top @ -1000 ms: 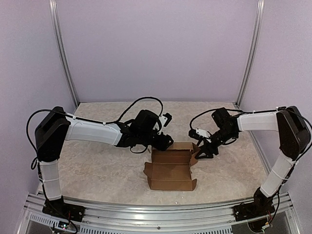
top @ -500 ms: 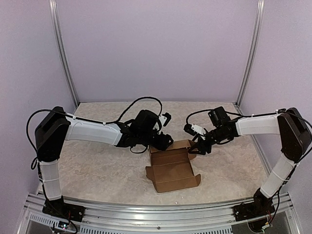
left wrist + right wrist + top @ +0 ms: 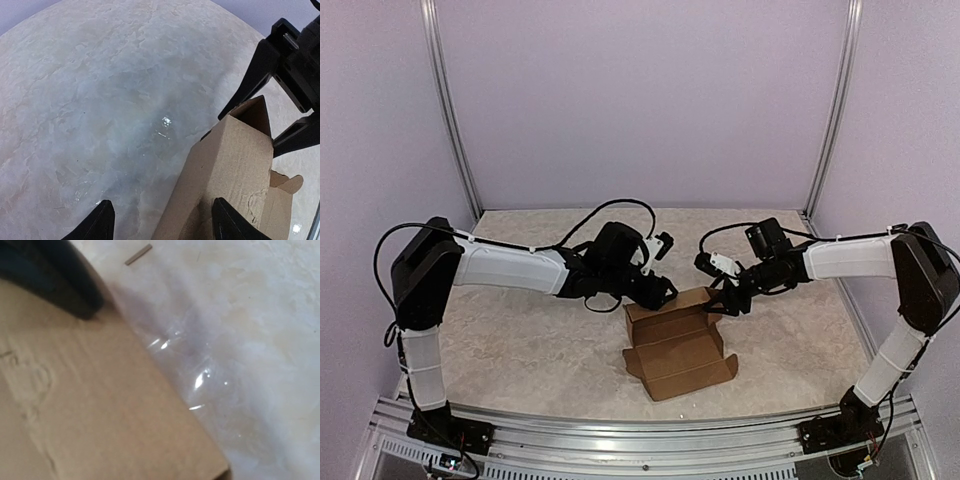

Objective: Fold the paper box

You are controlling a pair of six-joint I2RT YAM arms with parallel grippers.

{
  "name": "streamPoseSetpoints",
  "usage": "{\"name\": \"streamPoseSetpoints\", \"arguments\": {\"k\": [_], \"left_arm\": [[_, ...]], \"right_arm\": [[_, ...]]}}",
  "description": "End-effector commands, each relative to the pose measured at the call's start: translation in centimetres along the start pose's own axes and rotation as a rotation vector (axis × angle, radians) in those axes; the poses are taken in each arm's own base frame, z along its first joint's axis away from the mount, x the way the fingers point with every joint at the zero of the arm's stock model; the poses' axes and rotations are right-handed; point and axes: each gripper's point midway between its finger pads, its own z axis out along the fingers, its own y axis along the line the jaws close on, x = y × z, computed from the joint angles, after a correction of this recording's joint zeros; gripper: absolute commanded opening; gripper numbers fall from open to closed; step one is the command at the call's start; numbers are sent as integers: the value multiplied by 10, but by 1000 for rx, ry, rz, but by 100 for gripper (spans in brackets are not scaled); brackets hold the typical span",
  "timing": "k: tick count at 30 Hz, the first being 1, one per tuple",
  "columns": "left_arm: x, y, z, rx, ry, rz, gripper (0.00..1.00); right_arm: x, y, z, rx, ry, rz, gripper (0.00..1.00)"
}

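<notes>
1. L gripper: mid-table, at the middle of the box's far edge. Jaws stand wide apart w/ nothing clamped. One finger sits right against an upright cardboard wall; the other is over bare table.
2. Paper box: approx. centre of the table, just near of both grippers. It's half folded, open side up. Long axis runs left-right, w/ the right end swung a bit toward the far side.
3. R gripper: at the box's far right corner. Fingers are part open, astride the end flap. Can't tell if they're pinching it.
</notes>
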Motion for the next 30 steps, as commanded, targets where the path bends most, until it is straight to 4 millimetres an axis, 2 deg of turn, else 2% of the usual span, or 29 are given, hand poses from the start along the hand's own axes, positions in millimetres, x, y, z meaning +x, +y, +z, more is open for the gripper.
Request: {"name": "streamPoseSetpoints", "arguments": {"k": [1, 5, 12, 18, 21, 25, 28, 30], "left_arm": [[9, -5, -3, 130, 95, 32, 66], [10, -8, -1, 197, 114, 27, 66], [8, -26, 0, 320, 118, -8, 66], [25, -15, 18, 241, 175, -14, 65], [29, -9, 22, 214, 186, -26, 63], [34, -6, 23, 199, 191, -34, 63], [34, -3, 22, 196, 189, -41, 63], [35, -2, 22, 198, 186, -44, 63]], "right_arm": [[-11, -2, 0, 22, -20, -47, 48], [-8, -6, 5, 26, -8, -49, 47], [-9, -7, 4, 31, -9, -52, 46], [-11, -6, -2, 39, -2, -68, 48], [-15, -3, -14, 36, 7, -92, 56], [-25, -1, -42, 3, -25, -115, 68], [-22, -7, -62, -31, -45, -95, 71], [-15, -18, -67, -21, -36, -90, 71]]}}
